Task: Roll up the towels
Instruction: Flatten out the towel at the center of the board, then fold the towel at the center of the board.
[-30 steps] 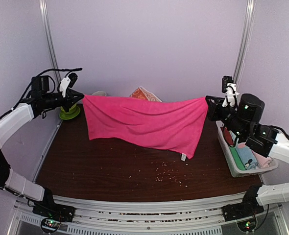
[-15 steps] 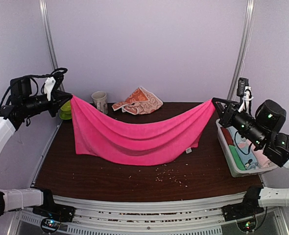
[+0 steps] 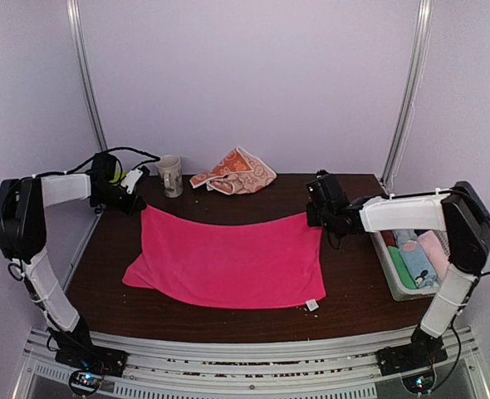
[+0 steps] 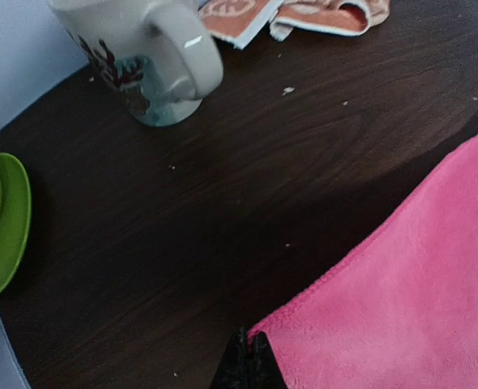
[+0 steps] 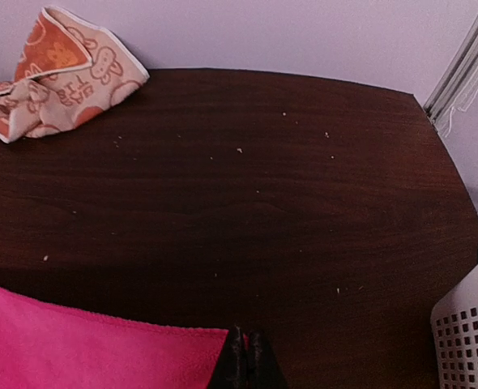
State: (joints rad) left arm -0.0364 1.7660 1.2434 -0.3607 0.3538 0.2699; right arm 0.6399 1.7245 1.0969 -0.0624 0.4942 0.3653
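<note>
"Corners both pinched, were they?"

"Yes. The left gripper (image 3: 134,198) and right gripper (image 3: 317,218) were each clenched on a far corner of the magenta towel (image 3: 228,259), spread mid-table (image 3: 353,293). The bunny-print towel (image 3: 237,171) lay crumpled at the far edge."

"Any trouble ahead?"

"The near-left corner looked rumpled, so I reckoned a roll could skew. The mug (image 3: 170,174) stood close to the left arm."

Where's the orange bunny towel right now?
In the top view the orange bunny towel lies crumpled at the table's back edge near the middle, just right of the mug and behind the spread pink towel.
</note>
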